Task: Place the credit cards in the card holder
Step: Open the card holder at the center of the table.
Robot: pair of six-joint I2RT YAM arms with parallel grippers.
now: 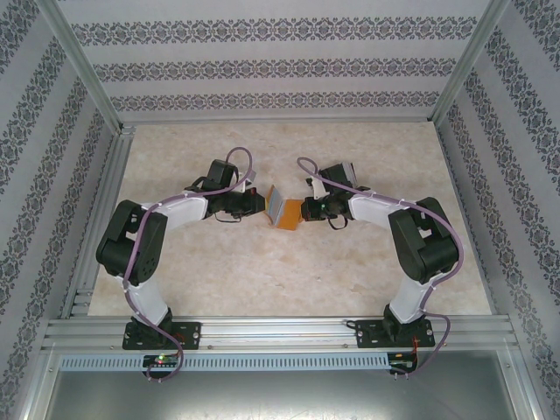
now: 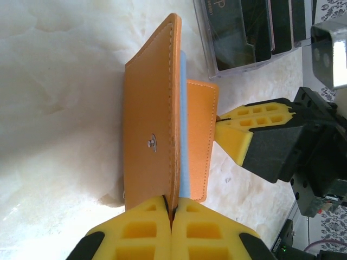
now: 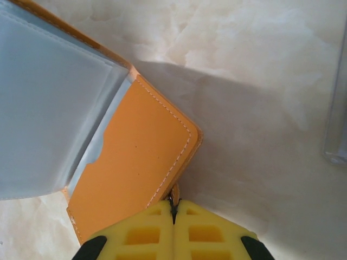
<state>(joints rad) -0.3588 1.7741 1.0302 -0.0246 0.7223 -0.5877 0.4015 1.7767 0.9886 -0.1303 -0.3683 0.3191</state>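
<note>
The card holder (image 1: 285, 215) is an orange wallet held off the table between both arms, partly open, with its pale blue-grey pockets (image 3: 49, 103) showing. My left gripper (image 2: 172, 208) is shut on the edge of its outer flap (image 2: 149, 108), below the small snap (image 2: 153, 142). My right gripper (image 3: 174, 208) is shut on a small orange tab at the corner of the other flap (image 3: 135, 162). The credit cards (image 2: 255, 32) are dark cards standing in a clear case on the table behind the wallet.
The table top (image 1: 262, 271) is pale marble, fenced by an aluminium frame (image 1: 271, 331) and patterned walls. The right arm's gripper body (image 2: 287, 141) is close beside the wallet. A clear edge of the card case (image 3: 339, 108) lies to the right of my right gripper.
</note>
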